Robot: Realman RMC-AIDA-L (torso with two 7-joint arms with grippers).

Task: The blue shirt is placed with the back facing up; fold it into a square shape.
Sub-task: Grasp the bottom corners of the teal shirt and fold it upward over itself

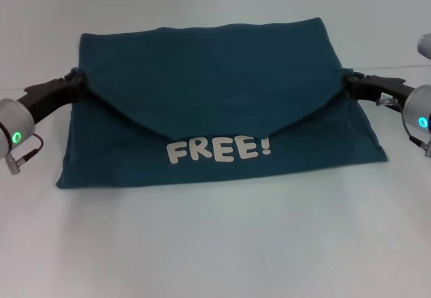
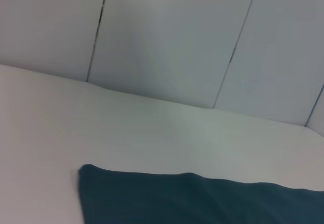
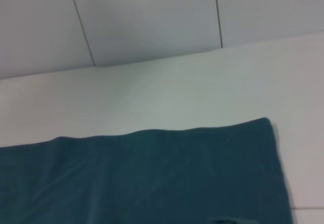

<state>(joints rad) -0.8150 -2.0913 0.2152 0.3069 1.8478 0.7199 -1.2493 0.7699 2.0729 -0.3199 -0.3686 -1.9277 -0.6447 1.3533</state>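
- The blue shirt (image 1: 215, 96) lies in the middle of the white desk (image 1: 215, 244), already partly folded: a flap is turned over toward the robot, so the cream "FREE!" lettering (image 1: 219, 150) shows near the front edge.
- Its long axis runs left to right across the desk; the far edge is straight, and the turned flap comes down to a shallow point just above the lettering, pointing at the robot.
- The lettering reads upright from the robot's side.
- Both wrist views show only the shirt's far edge and corners lying flat on the desk, with wall panels behind.
- The left end effector (image 1: 75, 77) pinches the shirt's left side where the flap's fold begins; the cloth bunches into its closed tips.
- The right end effector (image 1: 350, 78) does the same on the right side, closed on a gathered bit of fabric at about the same height.
- Judged step: a crosswise fold is in hand, with both pinched points held level with each other.
- Next move, as I judge it: both arms should let go of the flap where it is, then draw back to the sides; the shape is still wider than deep, so 1 more fold along the long axis seems needed for a square.
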